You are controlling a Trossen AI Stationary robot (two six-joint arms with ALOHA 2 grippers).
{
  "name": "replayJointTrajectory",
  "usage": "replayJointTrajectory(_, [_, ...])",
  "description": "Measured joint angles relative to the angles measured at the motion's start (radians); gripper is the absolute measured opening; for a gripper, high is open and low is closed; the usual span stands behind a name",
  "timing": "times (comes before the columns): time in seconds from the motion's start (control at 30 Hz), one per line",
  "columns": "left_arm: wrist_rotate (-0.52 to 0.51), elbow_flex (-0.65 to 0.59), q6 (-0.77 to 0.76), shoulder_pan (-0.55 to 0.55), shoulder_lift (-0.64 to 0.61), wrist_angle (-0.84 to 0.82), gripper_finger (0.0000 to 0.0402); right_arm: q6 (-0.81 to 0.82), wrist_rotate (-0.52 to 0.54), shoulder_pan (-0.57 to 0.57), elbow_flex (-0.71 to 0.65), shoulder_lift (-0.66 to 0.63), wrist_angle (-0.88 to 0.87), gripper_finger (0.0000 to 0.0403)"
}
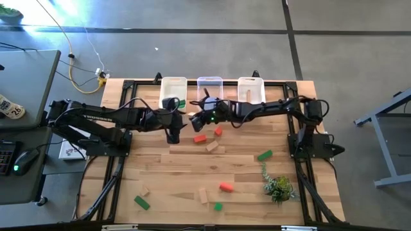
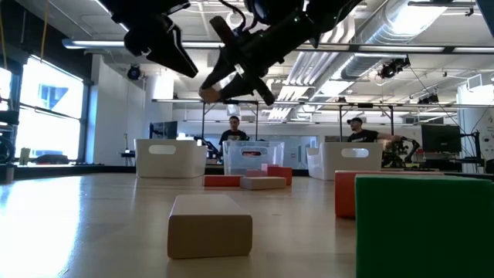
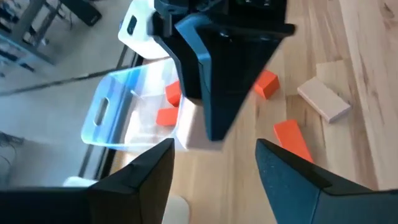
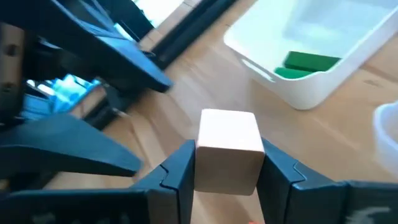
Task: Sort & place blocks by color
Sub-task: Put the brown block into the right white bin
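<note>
My right gripper [image 4: 227, 163] reaches across from the table's right and is shut on a pale wood block [image 4: 227, 134], high above the table in the low view [image 2: 212, 93]. It hovers near the left white bin [image 1: 173, 86], which holds green blocks [image 4: 308, 62]. My left gripper [image 3: 214, 165] is open and in the air just left of it [image 1: 173, 133], touching nothing. The clear middle bin [image 3: 109, 115] holds red blocks [image 3: 166, 116]. Red [image 1: 200, 138], wood [image 1: 212, 146] and green [image 1: 264, 154] blocks lie flat on the table. My right gripper pinches the pale wood block between its two fingers [image 4: 180, 171], one on each opposite side face [image 4: 202, 155]. The fingers slant down from the table's right. The block is lifted clear of the table and sticks out past the fingertips.
A third white bin [image 1: 251, 88] stands at the far edge on the right. A small green plant [image 1: 278, 188] stands near the right front corner. More blocks lie toward the near edge: red [image 1: 226, 187], wood [image 1: 203, 196], green [image 1: 141, 203]. People stand beyond the table [image 2: 234, 131].
</note>
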Motion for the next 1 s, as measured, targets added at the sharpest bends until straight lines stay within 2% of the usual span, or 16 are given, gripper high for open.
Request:
replayJointTrajectory(0.3, [-0.002,0.000,-0.206,0.000,0.000,-0.048,0.0214,-0.122,-0.002,-0.079,0.000,-0.004,-0.205,0.0108])
replayJointTrajectory(0.4, [-0.002,0.000,-0.251,0.000,0.000,-0.056,0.0214,-0.154,0.028,-0.104,0.000,-0.026,-0.305,0.0108])
replayJointTrajectory(0.6, [0.007,0.000,-0.276,0.000,0.000,-0.056,0.0214,-0.231,0.203,-0.134,0.000,-0.113,-0.517,0.0108])
replayJointTrajectory(0.73, [0.025,0.000,-0.294,0.000,0.000,-0.056,0.0214,-0.255,0.358,-0.151,0.000,-0.165,-0.668,0.0107])
replayJointTrajectory(0.9, [0.028,0.000,-0.339,0.000,0.000,-0.056,0.0214,-0.196,0.538,-0.190,0.000,-0.194,-0.872,0.0108])
replayJointTrajectory(1.0, [0.032,0.000,-0.346,0.000,0.000,-0.054,0.0214,-0.154,0.567,-0.226,-0.001,-0.191,-0.963,0.0108])
